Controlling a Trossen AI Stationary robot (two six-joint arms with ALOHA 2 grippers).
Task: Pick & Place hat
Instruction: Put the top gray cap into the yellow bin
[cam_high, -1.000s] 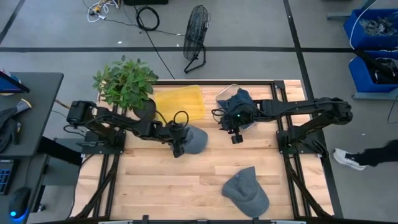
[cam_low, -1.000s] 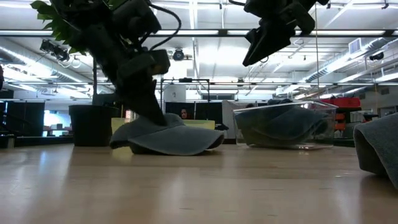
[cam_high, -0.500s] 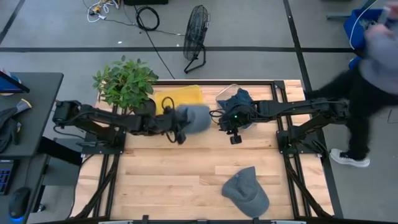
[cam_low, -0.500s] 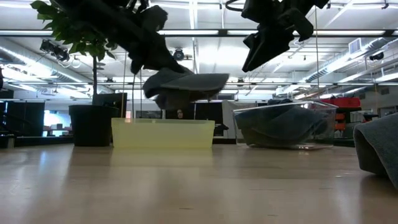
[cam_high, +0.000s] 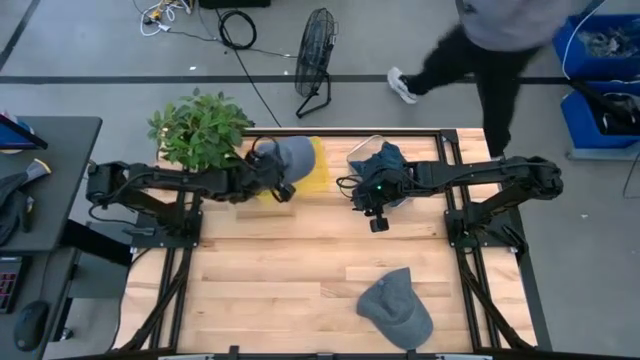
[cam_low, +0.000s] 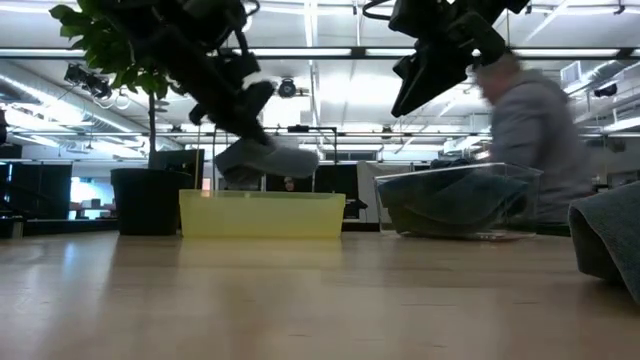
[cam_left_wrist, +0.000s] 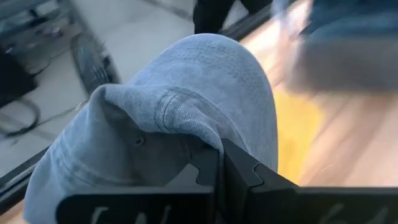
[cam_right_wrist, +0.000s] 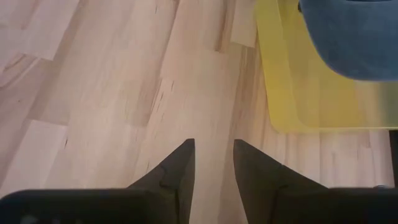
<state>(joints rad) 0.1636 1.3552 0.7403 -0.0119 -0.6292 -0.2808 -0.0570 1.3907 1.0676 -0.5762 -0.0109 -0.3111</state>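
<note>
**A:** Since a second ago the left gripper (cam_high: 284, 190) has lifted the soft grey-blue fabric cap (cam_high: 296, 157) off the wood and carried it far-left; it now hangs over the shallow yellow plastic bin (cam_high: 314, 168). A person (cam_high: 500, 40) has also walked in past the table's far edge.

**B:** Grip state?

**A:** Left fingers are clamped on a fold of the cap, seen in the left wrist view (cam_left_wrist: 180, 134). Right gripper (cam_high: 378, 222) waits mid-table beside the clear plastic tub (cam_high: 361, 151), fingers (cam_right_wrist: 177, 171) slightly apart, holding nothing.

**B:** Handling?

**A:** I'd judge it light and floppy; it sags around the pinch. A stitched seam or the brim looks the firmest hold. Little slip risk, not fragile.

**B:** View differences?

**A:** Low view shows the cap (cam_low: 265, 160) clear above the bin's rim (cam_low: 262, 195); high view can't show height. Both views show a second grey cap (cam_high: 397, 305) at the near edge.
</note>
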